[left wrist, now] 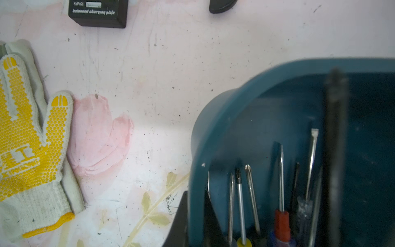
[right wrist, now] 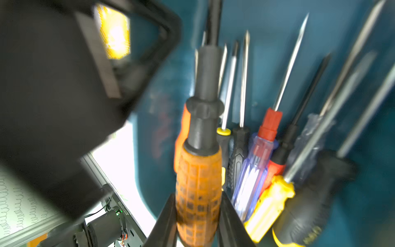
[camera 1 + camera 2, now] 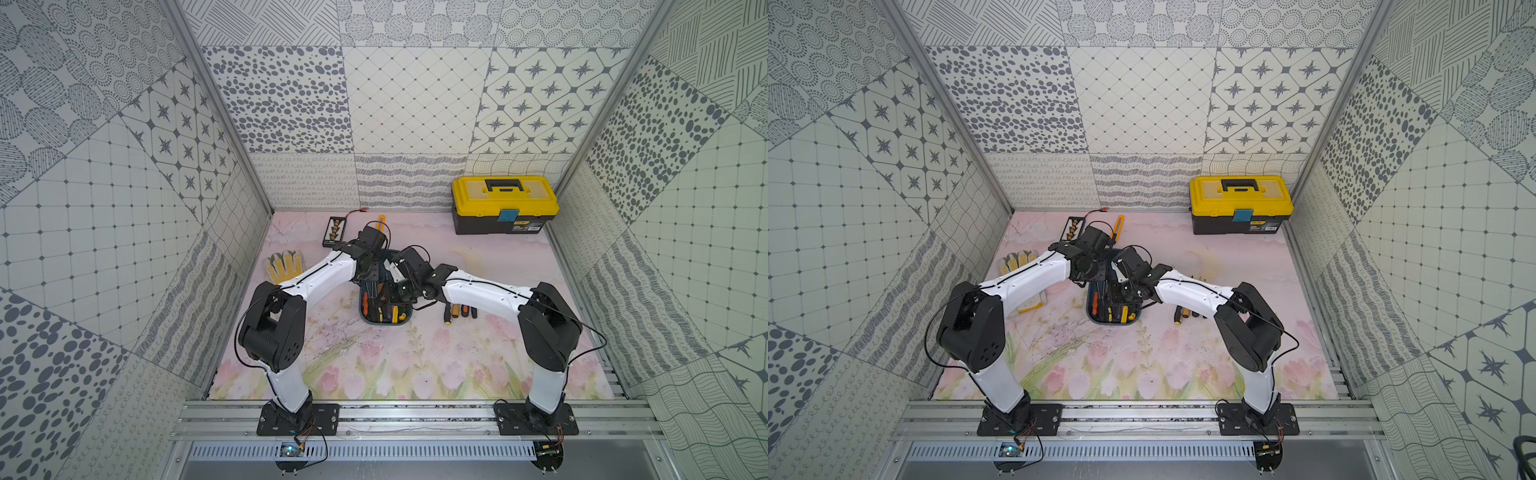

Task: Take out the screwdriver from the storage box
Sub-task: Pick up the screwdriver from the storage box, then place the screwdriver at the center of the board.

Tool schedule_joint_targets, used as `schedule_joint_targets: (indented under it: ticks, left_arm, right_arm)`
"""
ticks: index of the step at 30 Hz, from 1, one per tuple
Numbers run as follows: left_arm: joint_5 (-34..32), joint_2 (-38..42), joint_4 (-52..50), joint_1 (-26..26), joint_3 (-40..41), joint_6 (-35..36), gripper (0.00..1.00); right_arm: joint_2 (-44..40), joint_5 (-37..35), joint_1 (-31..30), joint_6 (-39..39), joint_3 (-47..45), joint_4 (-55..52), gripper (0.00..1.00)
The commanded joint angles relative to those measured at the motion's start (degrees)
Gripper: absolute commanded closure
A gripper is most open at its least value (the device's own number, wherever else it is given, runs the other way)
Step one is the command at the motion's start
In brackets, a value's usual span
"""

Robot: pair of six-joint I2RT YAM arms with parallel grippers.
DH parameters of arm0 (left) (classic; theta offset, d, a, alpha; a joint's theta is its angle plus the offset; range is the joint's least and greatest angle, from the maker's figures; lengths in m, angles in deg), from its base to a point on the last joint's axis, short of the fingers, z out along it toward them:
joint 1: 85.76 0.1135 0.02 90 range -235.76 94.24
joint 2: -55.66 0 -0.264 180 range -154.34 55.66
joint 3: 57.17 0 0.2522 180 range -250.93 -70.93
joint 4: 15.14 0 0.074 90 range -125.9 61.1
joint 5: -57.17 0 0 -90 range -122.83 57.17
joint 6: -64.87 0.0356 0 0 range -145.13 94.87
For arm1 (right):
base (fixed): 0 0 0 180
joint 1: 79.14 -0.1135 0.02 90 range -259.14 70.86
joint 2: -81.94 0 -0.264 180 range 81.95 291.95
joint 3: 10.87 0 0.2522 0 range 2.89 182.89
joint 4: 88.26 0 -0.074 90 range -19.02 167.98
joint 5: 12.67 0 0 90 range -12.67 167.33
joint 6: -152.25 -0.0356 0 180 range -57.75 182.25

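1. In both top views the two arms lean in over the storage box (image 3: 384,321) at mid-table — the teal bin sits between them, its near end packed with screwdriver handles, its far part hidden under the wrists. The left gripper (image 3: 365,272) and the right gripper (image 3: 395,291) both hang low over the bin; from up here neither set of jaws can be read.
2. Same views, around the edges: a few loose screwdrivers (image 3: 459,311) lie on the flowered mat just to the right of the bin, a yellow toolbox (image 3: 1241,204) stands at the far right corner, a yellow-dotted work glove (image 3: 284,266) lies to the left, and a black charging plate (image 3: 334,232) rests near the far wall.
3. Left wrist view: the left claw straddles the bin's wall (image 1: 192,149), one finger outside and one inside, pinched right down onto that wall. Bare shafts line up inside the bin; the glove and the plate lie on the mat beyond.
4. Right wrist view — blurred, but clear enough: the right claw has its two fingers pressed on either side of the orange-handled screwdriver (image 2: 197,192), which is lifted above the other handles in the bin.
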Motion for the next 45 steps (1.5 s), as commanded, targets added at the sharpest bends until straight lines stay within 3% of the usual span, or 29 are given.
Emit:
schedule_joint_targets:
  ticks: [1,14,20,28,45]
  left_arm:
    - [-2.4,0.7,2.3,0.0,-0.4,-1.0,1.00]
    - [-3.0,0.6,2.1,0.0,-0.6,-1.1,1.00]
    - [-2.9,0.5,2.1,0.0,-0.6,-1.1,1.00]
    - [-2.7,0.5,2.1,0.0,-0.6,-1.1,1.00]
    - [-2.2,0.0,1.9,0.0,-0.8,-1.1,1.00]
  right_arm:
    - [-4.0,-3.0,0.7,2.6,-1.5,1.4,1.00]
    - [-16.3,-7.2,8.5,6.1,-11.3,-2.3,1.00]
    - [-12.0,-13.2,9.4,7.3,-11.3,-11.1,1.00]
    - [-6.7,-18.2,9.4,6.8,-11.0,-15.2,1.00]
    - [-0.6,-18.7,9.4,6.4,-10.9,-16.5,1.00]
